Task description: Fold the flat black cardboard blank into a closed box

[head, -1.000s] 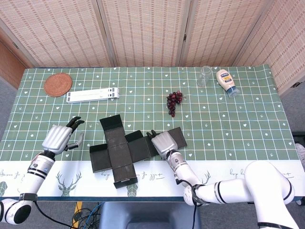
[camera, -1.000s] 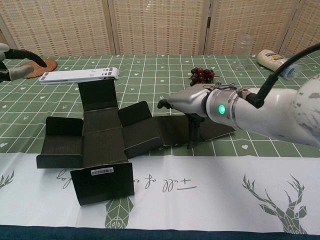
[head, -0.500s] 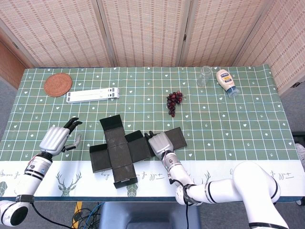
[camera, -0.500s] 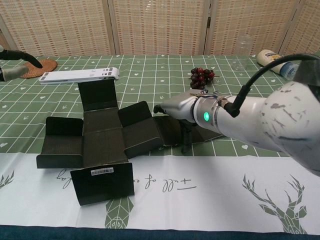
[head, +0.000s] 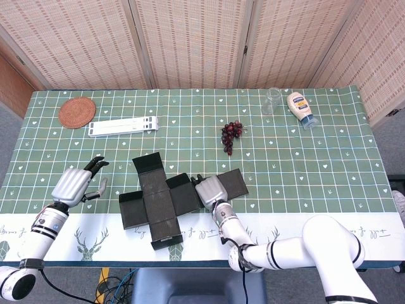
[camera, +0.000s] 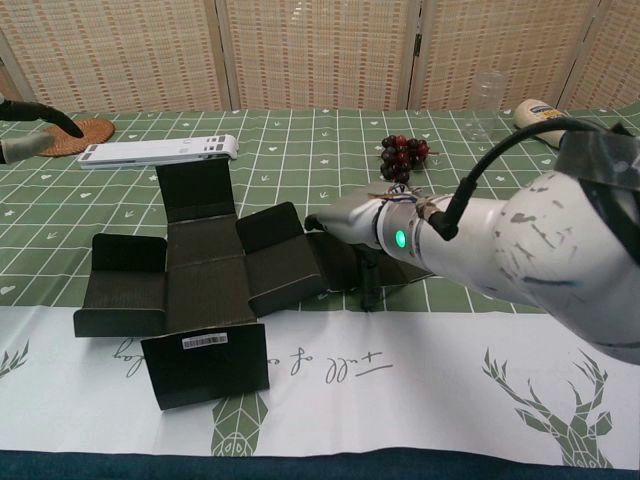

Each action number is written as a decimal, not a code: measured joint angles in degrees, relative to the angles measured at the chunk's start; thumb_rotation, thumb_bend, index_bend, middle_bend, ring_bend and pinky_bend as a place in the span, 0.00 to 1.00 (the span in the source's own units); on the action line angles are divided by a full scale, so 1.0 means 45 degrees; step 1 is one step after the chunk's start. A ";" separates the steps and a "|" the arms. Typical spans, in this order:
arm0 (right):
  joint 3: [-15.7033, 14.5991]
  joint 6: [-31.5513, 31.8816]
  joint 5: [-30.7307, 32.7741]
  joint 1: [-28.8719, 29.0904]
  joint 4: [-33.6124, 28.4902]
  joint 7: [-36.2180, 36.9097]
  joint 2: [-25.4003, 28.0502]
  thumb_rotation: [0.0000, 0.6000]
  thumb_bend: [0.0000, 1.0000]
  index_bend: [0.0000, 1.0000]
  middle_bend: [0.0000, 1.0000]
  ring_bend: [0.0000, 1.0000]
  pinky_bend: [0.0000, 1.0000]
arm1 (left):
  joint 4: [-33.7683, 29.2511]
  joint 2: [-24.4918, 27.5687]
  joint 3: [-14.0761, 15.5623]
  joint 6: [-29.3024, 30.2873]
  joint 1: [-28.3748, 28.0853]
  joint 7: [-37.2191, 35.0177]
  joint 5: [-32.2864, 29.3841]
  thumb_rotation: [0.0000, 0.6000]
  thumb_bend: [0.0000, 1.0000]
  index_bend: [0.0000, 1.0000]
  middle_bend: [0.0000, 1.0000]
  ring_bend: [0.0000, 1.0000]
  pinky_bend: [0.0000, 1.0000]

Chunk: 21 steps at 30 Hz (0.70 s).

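The black cardboard blank [head: 158, 196] lies unfolded in a cross shape near the table's front edge. Its side flaps are tilted up a little, and the front flap with a white label [camera: 205, 365] stands raised. My right hand [head: 212, 190] rests on the blank's right arm, just right of the raised inner panel [camera: 272, 250]. Its fingers [camera: 368, 285] reach out to the left over the cardboard and the thumb points down; it holds nothing. My left hand [head: 77, 183] hovers left of the blank, apart from it, with its fingers spread and nothing in them.
At the back left are a woven coaster [head: 76, 112] and a white folded stand [head: 123, 126]. A bunch of dark grapes [head: 231, 134] lies behind the blank. A glass [head: 273, 100] and a squeeze bottle [head: 301, 109] are at the back right.
My right hand has slid a little to the left along the blank's right arm, toward the raised panel. My left hand has drifted slightly left. The blank has not moved.
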 measured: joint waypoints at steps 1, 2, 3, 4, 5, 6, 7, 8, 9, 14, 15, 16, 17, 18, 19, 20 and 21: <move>0.0019 0.0007 0.0004 0.0006 0.0032 -0.0004 -0.0021 1.00 0.18 0.04 0.10 0.80 1.00 | -0.0004 0.0006 -0.0008 0.0007 0.0019 -0.0012 0.0019 0.16 0.52 0.17 0.12 0.79 0.91; 0.0034 0.0015 0.0002 0.0010 0.0044 -0.0008 -0.0031 1.00 0.19 0.05 0.11 0.80 1.00 | -0.0004 0.0015 -0.0020 0.0019 0.0047 -0.0035 0.0040 0.16 0.52 0.17 0.12 0.79 0.91; 0.0040 0.0027 0.0000 0.0012 0.0044 -0.0016 -0.0034 1.00 0.20 0.06 0.11 0.80 1.00 | -0.0005 0.0024 -0.0029 0.0020 0.0065 -0.0055 0.0053 0.15 0.52 0.17 0.12 0.79 0.91; 0.0042 0.0046 -0.0009 0.0011 0.0031 -0.0027 -0.0031 1.00 0.20 0.07 0.12 0.80 1.00 | -0.0007 0.0037 -0.0038 0.0018 0.0082 -0.0071 0.0062 0.16 0.52 0.17 0.12 0.79 0.91; 0.0043 0.0054 -0.0015 0.0008 0.0019 -0.0031 -0.0026 1.00 0.20 0.07 0.12 0.80 1.00 | -0.0011 0.0057 -0.0045 0.0004 0.0100 -0.0078 0.0070 0.16 0.52 0.17 0.12 0.79 0.91; 0.0042 0.0053 -0.0018 0.0002 0.0002 -0.0030 -0.0017 1.00 0.20 0.07 0.12 0.80 1.00 | -0.0018 0.0074 -0.0050 -0.0011 0.0108 -0.0076 0.0076 0.16 0.52 0.17 0.12 0.79 0.91; 0.0042 0.0047 -0.0028 -0.0011 -0.0029 -0.0021 0.0006 1.00 0.20 0.07 0.12 0.80 1.00 | -0.0027 0.0087 -0.0057 -0.0020 0.0116 -0.0072 0.0080 0.16 0.52 0.17 0.12 0.79 0.91; 0.0043 0.0042 -0.0045 -0.0022 -0.0050 -0.0008 0.0022 1.00 0.20 0.07 0.12 0.80 1.00 | -0.0043 0.0102 -0.0070 -0.0035 0.0125 -0.0062 0.0084 0.16 0.52 0.17 0.12 0.79 0.91; 0.0046 0.0036 -0.0068 -0.0035 -0.0082 0.0015 0.0042 1.00 0.20 0.07 0.12 0.80 1.00 | -0.0059 0.0115 -0.0081 -0.0047 0.0131 -0.0054 0.0084 0.16 0.52 0.17 0.12 0.79 0.91; 0.0067 0.0013 -0.0278 -0.0136 -0.0342 0.0217 0.0220 1.00 0.20 0.07 0.12 0.80 1.00 | -0.0106 0.0123 -0.0136 -0.0114 0.0155 -0.0003 0.0068 0.16 0.52 0.17 0.12 0.79 0.91; 0.0074 0.0001 -0.0292 -0.0149 -0.0357 0.0250 0.0234 1.00 0.20 0.07 0.12 0.80 1.00 | -0.0107 0.0116 -0.0143 -0.0137 0.0153 0.0008 0.0061 0.16 0.52 0.17 0.12 0.79 0.91; 0.0091 -0.0028 -0.0293 -0.0159 -0.0358 0.0291 0.0243 1.00 0.20 0.07 0.12 0.80 1.00 | -0.0108 0.0108 -0.0147 -0.0162 0.0151 0.0025 0.0055 0.16 0.52 0.17 0.12 0.79 0.91; 0.0101 -0.0046 -0.0288 -0.0160 -0.0346 0.0303 0.0244 1.00 0.20 0.07 0.12 0.80 1.00 | -0.0108 0.0095 -0.0152 -0.0191 0.0147 0.0056 0.0050 0.16 0.52 0.17 0.12 0.79 0.91; 0.0107 -0.0056 -0.0282 -0.0159 -0.0327 0.0313 0.0240 1.00 0.20 0.07 0.12 0.80 1.00 | -0.0108 0.0087 -0.0154 -0.0212 0.0146 0.0078 0.0046 0.16 0.52 0.17 0.12 0.79 0.91; 0.0108 -0.0069 -0.0275 -0.0157 -0.0297 0.0319 0.0230 1.00 0.20 0.07 0.12 0.80 1.00 | -0.0109 0.0082 -0.0157 -0.0232 0.0147 0.0095 0.0040 0.16 0.52 0.17 0.12 0.79 0.91; 0.0101 -0.0079 -0.0261 -0.0154 -0.0271 0.0315 0.0220 1.00 0.20 0.07 0.12 0.80 1.00 | -0.0107 0.0072 -0.0166 -0.0248 0.0150 0.0112 0.0030 0.15 0.52 0.17 0.12 0.79 0.91; 0.0091 -0.0093 -0.0237 -0.0148 -0.0242 0.0301 0.0209 1.00 0.20 0.07 0.12 0.80 1.00 | -0.0104 0.0068 -0.0174 -0.0258 0.0154 0.0116 0.0020 0.15 0.52 0.17 0.12 0.79 0.91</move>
